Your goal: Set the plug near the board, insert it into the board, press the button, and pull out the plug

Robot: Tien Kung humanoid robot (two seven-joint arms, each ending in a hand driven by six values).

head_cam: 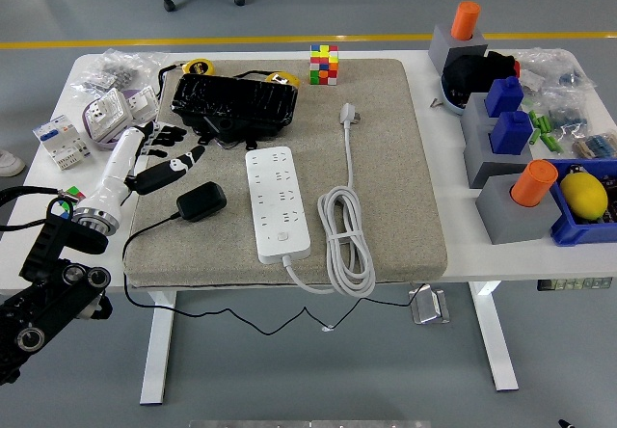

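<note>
Left arm (48, 293): black links at the lower left corner, nearest the camera, carried up through a white forearm to the left hand (166, 153). Its dark fingers (189, 156) are seen loosely spread over the mat's left edge; nothing is held.

Black adapter plug (201, 201): lying on the grey mat (405, 206), just right of the hand, apart from it; its thin cable (154, 283) is trailed off the mat's front edge. Risk judged: the cable may be snagged by the arm, or the smooth block may be pushed away instead of grasped.

White power board (279, 202): just right of the plug; sockets unoccupied, button at its near end.

Obstructions: a black wrapped bundle (234, 103) behind the hand; a coiled white cord (345, 235) right of the board.

Right hand: not seen.
</note>
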